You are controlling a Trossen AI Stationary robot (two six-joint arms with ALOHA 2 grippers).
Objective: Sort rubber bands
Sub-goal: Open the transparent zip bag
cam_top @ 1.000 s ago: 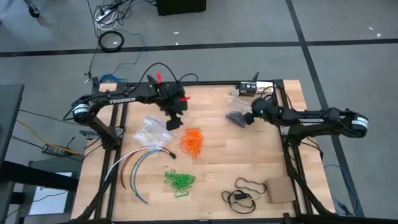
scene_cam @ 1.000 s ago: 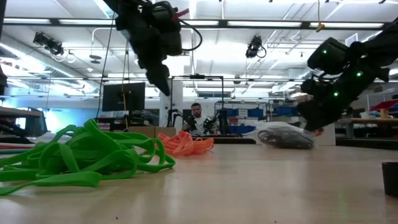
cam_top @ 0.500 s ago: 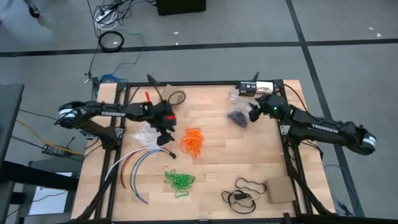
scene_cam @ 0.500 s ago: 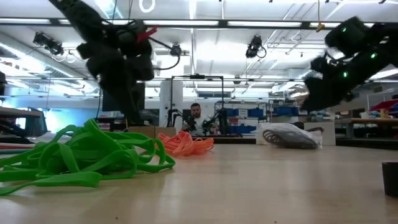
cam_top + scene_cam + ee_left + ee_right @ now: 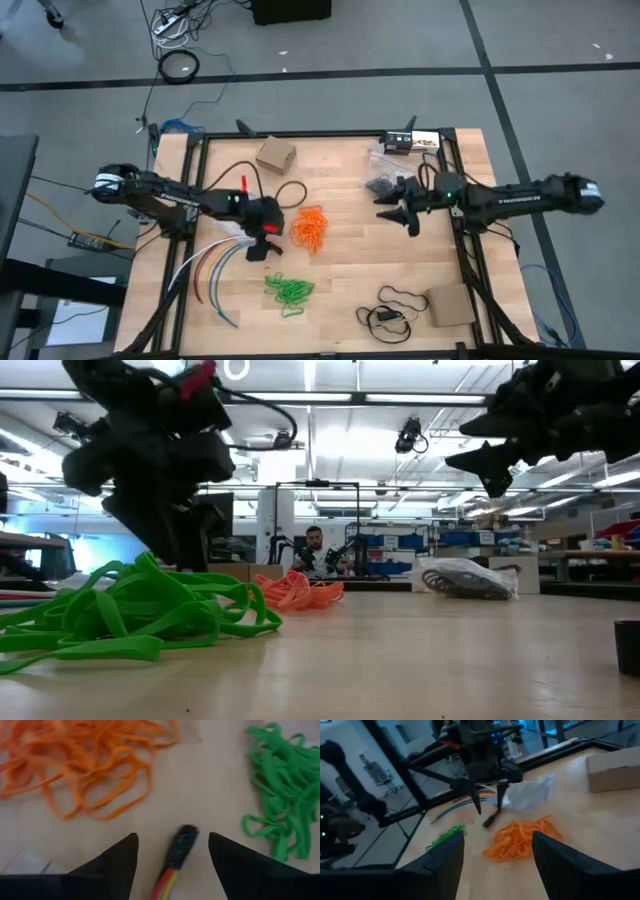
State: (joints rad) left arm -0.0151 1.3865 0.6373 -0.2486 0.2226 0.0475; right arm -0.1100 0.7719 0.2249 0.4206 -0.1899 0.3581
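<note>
Both end effectors open and empty above a desk with three heaps of rubber bands

Nearest the desk's front edge lies the green heap (image 5: 289, 290), filling the low view's foreground (image 5: 130, 615); only the high view shows the black cord loop (image 5: 393, 308) and cardboard piece (image 5: 452, 306) by the front right corner; at mid-desk the orange heap (image 5: 311, 228) has bare wood all round it; just beside it the left end effector (image 5: 258, 248) hangs over a black cable tip (image 5: 181, 843), fingers wide, touching nothing, as its wrist view shows; the right end effector (image 5: 402, 215) hovers spread and empty; farther back, near the rear right corner, the dark heap (image 5: 380, 186) sits in clear plastic; a small box (image 5: 276, 156) stands near the rear edge.
</note>
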